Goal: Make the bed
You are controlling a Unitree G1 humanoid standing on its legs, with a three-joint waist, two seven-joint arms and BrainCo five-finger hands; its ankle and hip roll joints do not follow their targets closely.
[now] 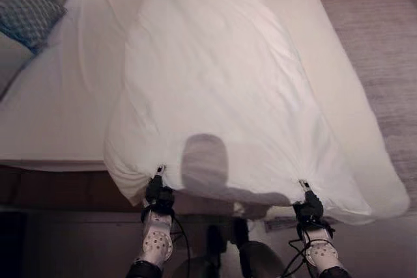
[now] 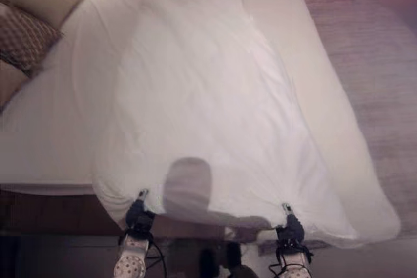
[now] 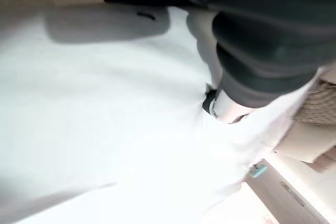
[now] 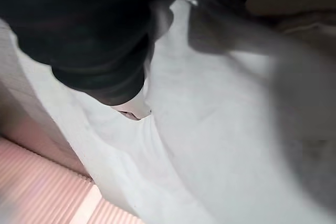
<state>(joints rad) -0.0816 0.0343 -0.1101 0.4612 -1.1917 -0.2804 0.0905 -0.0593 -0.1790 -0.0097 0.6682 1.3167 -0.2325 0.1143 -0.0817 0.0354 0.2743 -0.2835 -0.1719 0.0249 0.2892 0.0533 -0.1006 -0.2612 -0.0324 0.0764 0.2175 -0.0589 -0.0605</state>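
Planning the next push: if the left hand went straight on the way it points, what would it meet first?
The left hand already grips the white duvet; straight ahead lies more duvet on the bed, nothing else, though depth is unclear.

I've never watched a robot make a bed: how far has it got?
Partway. The duvet already lies across the bed, but bunched narrow and skewed, leaving sheet bare on both sides. In hand: the left hand and right hand each grip its near edge, the cloth puckered there. Left to do: spread it square. The pillows sit at the far left corner.
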